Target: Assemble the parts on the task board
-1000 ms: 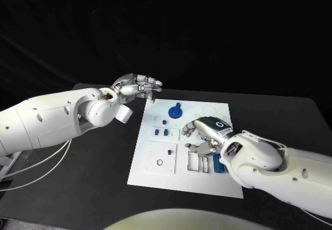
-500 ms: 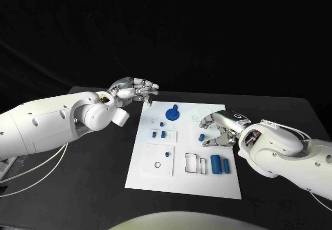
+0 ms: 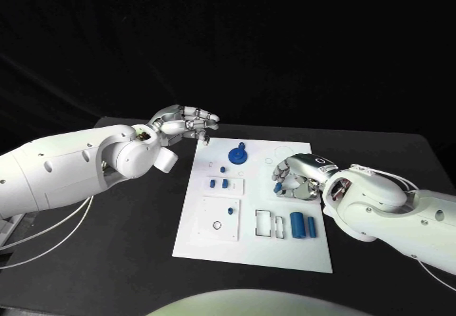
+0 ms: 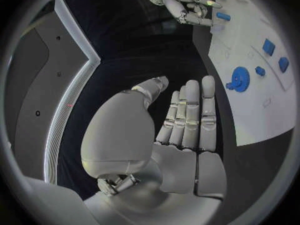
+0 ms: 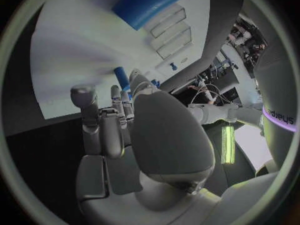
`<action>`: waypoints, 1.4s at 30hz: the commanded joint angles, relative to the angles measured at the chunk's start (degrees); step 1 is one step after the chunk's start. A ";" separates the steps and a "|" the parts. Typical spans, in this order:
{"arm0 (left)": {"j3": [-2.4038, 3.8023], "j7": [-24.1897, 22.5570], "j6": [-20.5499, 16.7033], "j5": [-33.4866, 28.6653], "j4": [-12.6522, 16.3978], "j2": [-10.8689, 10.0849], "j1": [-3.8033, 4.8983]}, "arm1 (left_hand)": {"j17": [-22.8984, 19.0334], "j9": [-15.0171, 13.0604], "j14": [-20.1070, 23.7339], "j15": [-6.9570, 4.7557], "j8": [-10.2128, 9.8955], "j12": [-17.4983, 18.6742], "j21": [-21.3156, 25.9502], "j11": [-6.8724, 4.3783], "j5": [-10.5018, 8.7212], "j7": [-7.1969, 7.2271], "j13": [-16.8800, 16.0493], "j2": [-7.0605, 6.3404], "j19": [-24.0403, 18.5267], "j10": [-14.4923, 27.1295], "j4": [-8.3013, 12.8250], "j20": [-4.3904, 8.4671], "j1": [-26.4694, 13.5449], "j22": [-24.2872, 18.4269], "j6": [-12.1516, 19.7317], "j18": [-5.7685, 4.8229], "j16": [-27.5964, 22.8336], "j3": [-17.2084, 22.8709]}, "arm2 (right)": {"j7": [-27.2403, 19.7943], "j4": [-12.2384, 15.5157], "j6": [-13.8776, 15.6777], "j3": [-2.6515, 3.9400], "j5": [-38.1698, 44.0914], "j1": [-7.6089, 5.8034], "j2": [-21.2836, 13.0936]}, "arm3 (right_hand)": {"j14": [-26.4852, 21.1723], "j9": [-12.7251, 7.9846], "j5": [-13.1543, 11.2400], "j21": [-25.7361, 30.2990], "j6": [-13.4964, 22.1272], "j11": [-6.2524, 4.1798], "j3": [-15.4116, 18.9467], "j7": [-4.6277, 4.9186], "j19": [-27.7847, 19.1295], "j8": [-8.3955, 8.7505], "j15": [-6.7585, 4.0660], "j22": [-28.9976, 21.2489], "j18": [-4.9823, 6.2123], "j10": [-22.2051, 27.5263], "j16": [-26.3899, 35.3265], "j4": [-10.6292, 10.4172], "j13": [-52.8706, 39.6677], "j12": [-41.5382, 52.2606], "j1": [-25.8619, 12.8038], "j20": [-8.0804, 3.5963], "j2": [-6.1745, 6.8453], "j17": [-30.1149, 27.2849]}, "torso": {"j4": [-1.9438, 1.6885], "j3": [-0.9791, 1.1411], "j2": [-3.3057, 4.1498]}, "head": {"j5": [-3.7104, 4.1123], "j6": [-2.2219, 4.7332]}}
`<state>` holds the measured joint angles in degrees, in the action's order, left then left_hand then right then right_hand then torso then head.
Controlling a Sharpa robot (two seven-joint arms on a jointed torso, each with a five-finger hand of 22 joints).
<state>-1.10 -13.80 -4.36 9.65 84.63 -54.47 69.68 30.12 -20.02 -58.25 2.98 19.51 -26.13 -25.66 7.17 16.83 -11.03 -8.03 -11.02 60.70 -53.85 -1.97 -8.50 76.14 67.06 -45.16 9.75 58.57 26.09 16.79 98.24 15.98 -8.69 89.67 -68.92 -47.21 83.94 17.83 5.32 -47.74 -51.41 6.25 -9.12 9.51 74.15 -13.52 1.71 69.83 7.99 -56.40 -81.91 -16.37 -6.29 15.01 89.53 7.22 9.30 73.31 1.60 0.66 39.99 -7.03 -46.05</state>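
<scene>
The white board (image 3: 252,253) lay lengthwise away from the robot on the table (image 3: 114,263). The left hand (image 3: 185,121) hovered off its far left corner, fingers curled, empty. The right hand (image 3: 296,176) pinched a small blue peg (image 3: 279,187) over the board's right side; its direction was unclear.

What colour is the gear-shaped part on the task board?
Blue. The gear-shaped part shows best in the left wrist view, on the white task board.

One task board (image 3: 214,238), two robot hands (image 3: 186,121) (image 3: 296,176), several blue parts (image 3: 303,225)
</scene>
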 commanded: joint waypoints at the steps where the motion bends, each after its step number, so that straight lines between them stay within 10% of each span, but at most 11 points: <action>1: 0.03 -0.13 1.03 -0.36 0.21 0.01 0.06 | -0.06 -0.08 0.32 0.06 0.15 -0.26 0.22 0.06 -0.14 0.12 0.08 0.24 -0.07 0.45 0.05 -0.42 -0.38 -0.06 0.38 0.62 0.12 -0.27 | -0.84 -0.29 -0.62 -0.03 -0.06 0.17 0.37 | 2.05 -0.68 -1.07 -0.93 -1.12 -0.18 -3.07 -0.09 0.86 -0.41 -0.46 0.56 -0.18 -1.89 -0.06 -0.01 0.64 -0.97 0.16 -0.17 -0.18 -0.10 | 0.03 -0.04 -0.01 | -0.10 -0.05; 21: 0.03 0.45 1.56 -0.20 0.28 -0.17 0.06 | -0.10 -0.15 0.33 0.06 0.37 -0.34 0.25 0.05 -0.07 0.12 0.08 0.34 -0.03 0.44 0.06 -0.42 -0.34 -0.13 0.51 0.63 0.17 -0.29 | -0.15 -1.58 -2.32 -0.13 2.28 0.82 1.60 | 2.54 -1.17 -1.24 -3.24 -6.30 -1.15 -18.68 -1.04 2.14 -0.93 -1.27 2.79 -0.64 -9.37 -0.73 1.85 2.07 -6.72 -2.61 -1.03 3.42 1.07 | 0.07 0.05 -0.06 | -0.23 -0.41; 42: 0.03 0.99 1.98 -0.13 0.19 -0.11 0.06 | -0.16 -0.25 0.39 0.10 0.67 -0.43 0.33 0.10 -0.09 0.06 0.09 0.42 0.00 0.53 -0.09 -0.45 -0.54 -0.27 0.84 0.62 0.22 -0.44 | 1.47 -0.83 1.94 -0.16 9.17 1.11 1.68 | 2.93 1.54 -2.07 -7.12 -9.93 -3.15 -27.37 -2.38 3.50 -3.17 -2.96 5.85 -1.21 -16.43 -1.35 10.98 -0.52 -5.99 -4.83 -2.47 3.28 2.19 | 0.00 -0.02 -0.12 | -0.21 -0.36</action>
<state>-1.10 -12.75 -3.43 9.68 84.71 -54.67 69.69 30.02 -20.20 -58.25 2.98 19.95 -26.34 -25.67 7.38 16.83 -11.04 -8.01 -10.72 60.70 -53.65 -2.04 -8.50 75.84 66.88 -44.74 9.74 58.57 26.03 17.51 97.25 16.60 -8.82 96.25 -67.89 -45.50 84.03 19.28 3.29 -54.69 -60.90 6.79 -36.53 7.07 77.58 -16.58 -0.85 74.95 7.54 -68.75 -83.01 -5.75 -4.50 8.60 84.71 5.22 13.29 74.96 1.63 0.63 39.89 -7.15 -46.42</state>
